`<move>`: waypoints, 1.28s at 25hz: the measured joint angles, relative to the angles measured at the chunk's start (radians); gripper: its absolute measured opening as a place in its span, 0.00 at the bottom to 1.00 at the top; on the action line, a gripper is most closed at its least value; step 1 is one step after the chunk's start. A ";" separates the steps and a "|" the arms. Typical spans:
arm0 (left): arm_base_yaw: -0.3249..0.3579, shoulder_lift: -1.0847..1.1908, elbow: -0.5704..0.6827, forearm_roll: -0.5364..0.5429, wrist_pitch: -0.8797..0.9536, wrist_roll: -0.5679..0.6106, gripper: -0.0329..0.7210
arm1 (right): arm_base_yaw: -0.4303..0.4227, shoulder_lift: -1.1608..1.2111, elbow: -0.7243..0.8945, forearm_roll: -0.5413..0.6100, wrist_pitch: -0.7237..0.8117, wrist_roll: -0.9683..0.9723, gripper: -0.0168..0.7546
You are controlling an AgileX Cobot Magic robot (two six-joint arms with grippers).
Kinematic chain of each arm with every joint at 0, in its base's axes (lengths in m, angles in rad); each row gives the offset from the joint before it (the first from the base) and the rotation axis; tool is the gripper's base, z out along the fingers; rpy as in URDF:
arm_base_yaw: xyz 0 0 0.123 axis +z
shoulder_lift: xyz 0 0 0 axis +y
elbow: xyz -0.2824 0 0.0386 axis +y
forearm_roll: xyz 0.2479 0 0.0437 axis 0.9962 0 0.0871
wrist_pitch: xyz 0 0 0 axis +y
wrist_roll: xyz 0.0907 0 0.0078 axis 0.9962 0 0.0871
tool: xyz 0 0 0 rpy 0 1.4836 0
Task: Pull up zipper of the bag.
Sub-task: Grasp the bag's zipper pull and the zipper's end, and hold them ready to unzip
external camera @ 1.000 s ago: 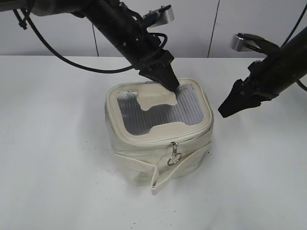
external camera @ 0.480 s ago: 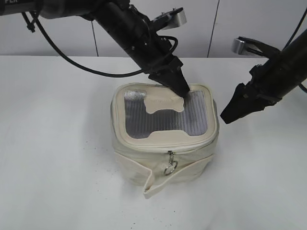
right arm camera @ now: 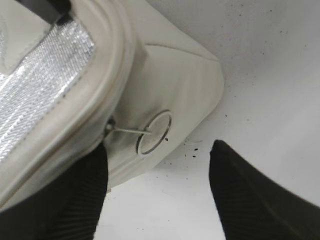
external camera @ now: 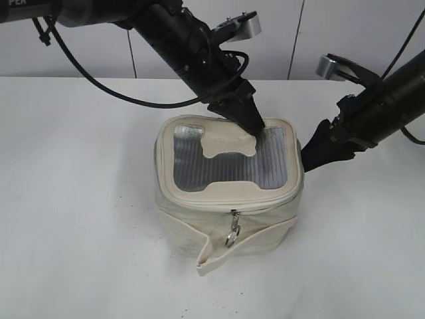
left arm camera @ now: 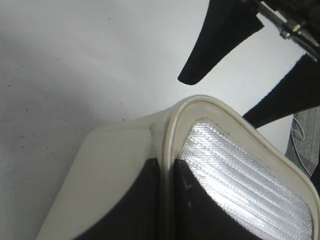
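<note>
Since half a second ago the right gripper (external camera: 307,161) has come in from beside the bag (external camera: 229,199) to its right upper corner, while the left gripper (external camera: 254,126) has stayed pressed on the top panel's far rim; the bag itself has hardly shifted.

The bag stands near the middle of the white surface (external camera: 73,212), a little toward the front edge. Its zipper (external camera: 232,207) runs round the rim of the top panel, and a silver pull with a ring (external camera: 232,234) hangs at the middle of the front face, above the loose end of the cream band (external camera: 219,256). The grey ribbed window (external camera: 226,169) fills the top panel.

The exterior view shows both sets of fingers only as dark wedges. The left wrist view shows what that view cannot: the left fingers (left arm camera: 135,200) are narrowly parted, one on each side of the raised rim (left arm camera: 167,165), pinching it. It also shows the other arm's dark fingers beyond the bag's corner.

The right wrist view adds a second pull ring (right arm camera: 154,132) lying flat against the bag's side wall, just under the rim. The right fingers (right arm camera: 250,195) are spread wide, one touching the bag wall below the rim, the other apart over the surface, and the ring sits between them, ungripped.
</note>
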 joint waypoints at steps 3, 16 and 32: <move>0.000 0.000 0.000 0.000 0.000 0.000 0.10 | 0.000 0.000 0.000 0.015 -0.018 -0.041 0.67; 0.002 0.000 0.000 0.000 0.002 0.000 0.10 | 0.028 0.075 0.001 0.147 -0.097 -0.203 0.24; 0.002 0.000 0.000 0.000 0.001 0.000 0.10 | 0.033 -0.041 0.001 -0.076 0.042 0.159 0.03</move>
